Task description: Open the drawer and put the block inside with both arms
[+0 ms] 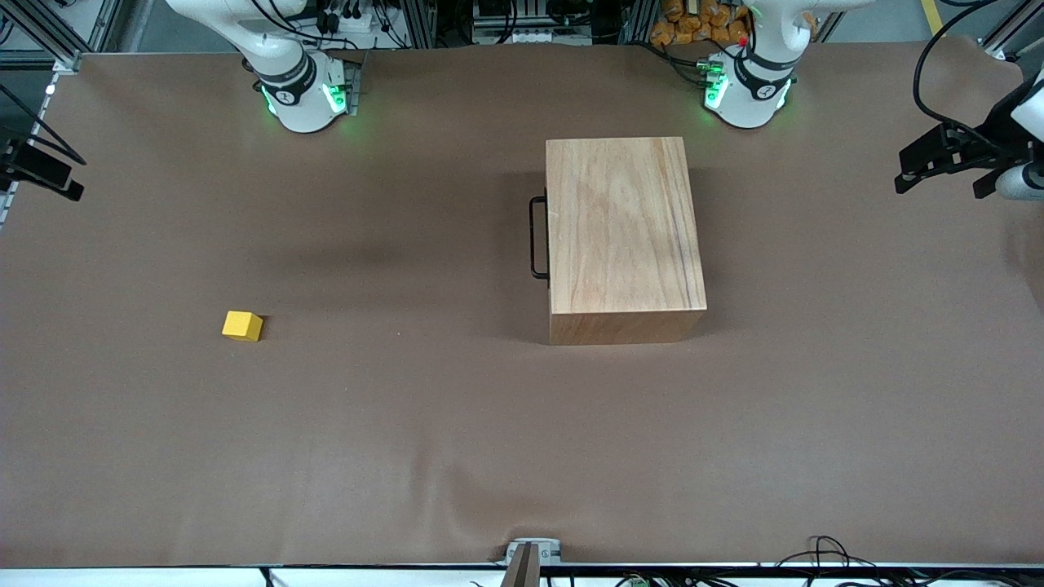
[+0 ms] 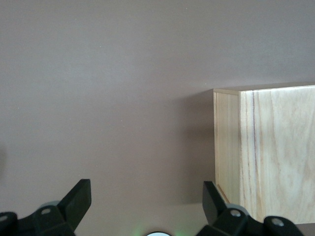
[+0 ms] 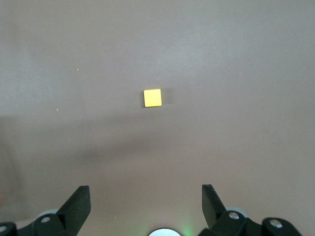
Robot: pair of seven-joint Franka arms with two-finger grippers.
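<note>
- Front view: the rectangular light-wood box (image 1: 625, 236) sits on the brown bench (image 1: 408, 424) with its drawer pushed in; only the thin black wire handle (image 1: 537, 237) shows, so its contents stay hidden.
- The small bright yellow cube (image 1: 242, 326) lies well apart, toward the right arm's end.
- Left claw (image 2: 146, 199) hangs spread beside the box.
- Right claw (image 3: 146, 200) hangs spread over bare bench near the cube.

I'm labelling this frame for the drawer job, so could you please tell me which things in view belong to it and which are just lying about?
Belongs to the job:
- wooden box, its drawer shut, black handle facing the right arm's end
- yellow block on the table, toward the right arm's end
- left claw, open, high beside the box
- right claw, open, high over the block

Just lying about:
- brown table cover
</note>
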